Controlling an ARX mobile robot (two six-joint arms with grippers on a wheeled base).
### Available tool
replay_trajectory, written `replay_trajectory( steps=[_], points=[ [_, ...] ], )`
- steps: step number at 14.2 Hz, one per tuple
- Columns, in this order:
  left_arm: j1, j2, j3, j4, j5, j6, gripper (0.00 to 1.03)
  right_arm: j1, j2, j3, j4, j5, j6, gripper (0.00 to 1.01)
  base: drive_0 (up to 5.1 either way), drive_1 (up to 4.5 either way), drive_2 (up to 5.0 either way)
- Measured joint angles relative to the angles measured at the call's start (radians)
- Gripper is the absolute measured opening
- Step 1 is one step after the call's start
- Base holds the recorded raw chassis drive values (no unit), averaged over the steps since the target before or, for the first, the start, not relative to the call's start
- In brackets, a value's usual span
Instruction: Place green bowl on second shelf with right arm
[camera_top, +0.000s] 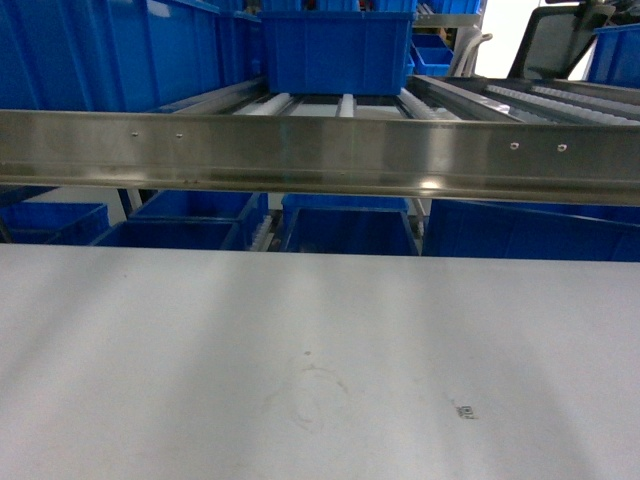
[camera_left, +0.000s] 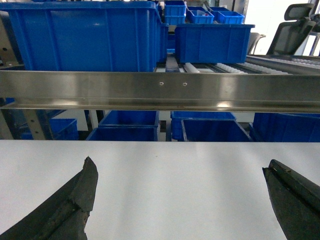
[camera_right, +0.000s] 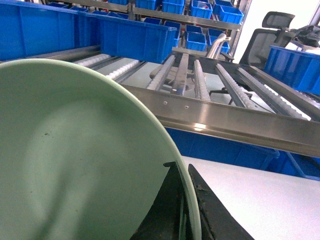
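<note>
The green bowl (camera_right: 75, 160) fills the left of the right wrist view, pale mint and glossy, held up above the white table (camera_right: 260, 195). My right gripper (camera_right: 183, 172) is shut on the bowl's rim, one dark finger inside and one outside. Ahead of it runs the steel front rail (camera_right: 225, 120) of the roller shelf. In the left wrist view my left gripper (camera_left: 180, 170) stands open over the table, with nothing between its fingertips (camera_left: 85, 180). Neither gripper nor the bowl shows in the head view.
A steel rail (camera_top: 320, 155) crosses the head view above the white table (camera_top: 300, 360). Blue crates (camera_top: 335, 50) sit on the roller shelf behind it and more blue crates (camera_top: 350, 228) below. An office chair (camera_right: 262, 37) stands at the far right.
</note>
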Motion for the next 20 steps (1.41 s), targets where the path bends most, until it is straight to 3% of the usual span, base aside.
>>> replay_trajectory(
  steps=[20],
  points=[
    [0.0,0.0,0.0,0.002,-0.001,0.0,0.98,0.0,0.0,0.0,-0.001,-0.001,0.0,0.02,-4.8,1.49,3.3]
  ],
)
